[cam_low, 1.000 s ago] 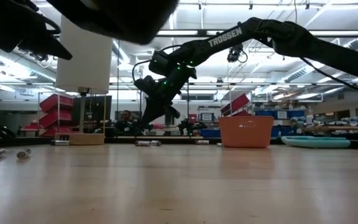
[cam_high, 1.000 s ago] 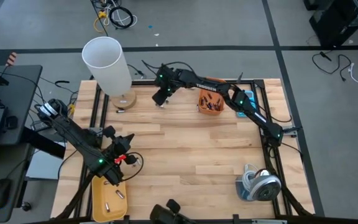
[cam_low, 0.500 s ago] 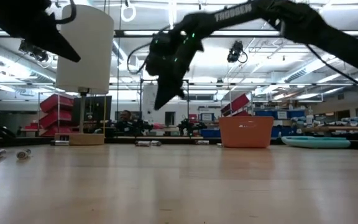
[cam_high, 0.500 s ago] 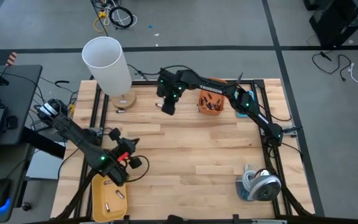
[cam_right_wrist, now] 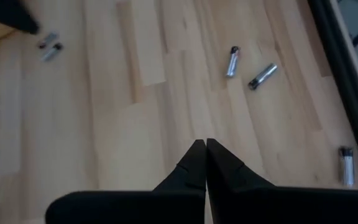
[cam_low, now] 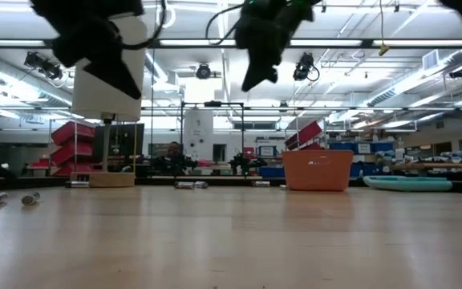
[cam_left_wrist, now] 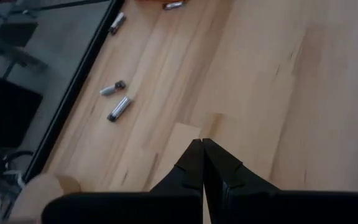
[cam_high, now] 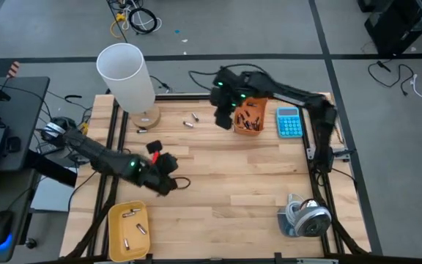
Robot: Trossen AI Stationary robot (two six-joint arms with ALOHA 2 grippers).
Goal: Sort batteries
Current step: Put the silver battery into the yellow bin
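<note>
Now | left gripper [cam_left_wrist: 202,144] jaws closed, empty | right gripper [cam_right_wrist: 205,146] jaws closed, empty | batteries [cam_right_wrist: 248,68] on table [cam_high: 255,176]

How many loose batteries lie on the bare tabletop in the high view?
3: two batteries side by side between the lamp base and the orange bin, and one just in front of the lamp base. The arms may hide more.

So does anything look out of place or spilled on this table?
Nothing spilled. A few loose batteries lie on the bare wood near the lamp, outside the orange bin and yellow tray: unsorted, not odd. Both shut grippers, left and right, hold nothing.
</note>
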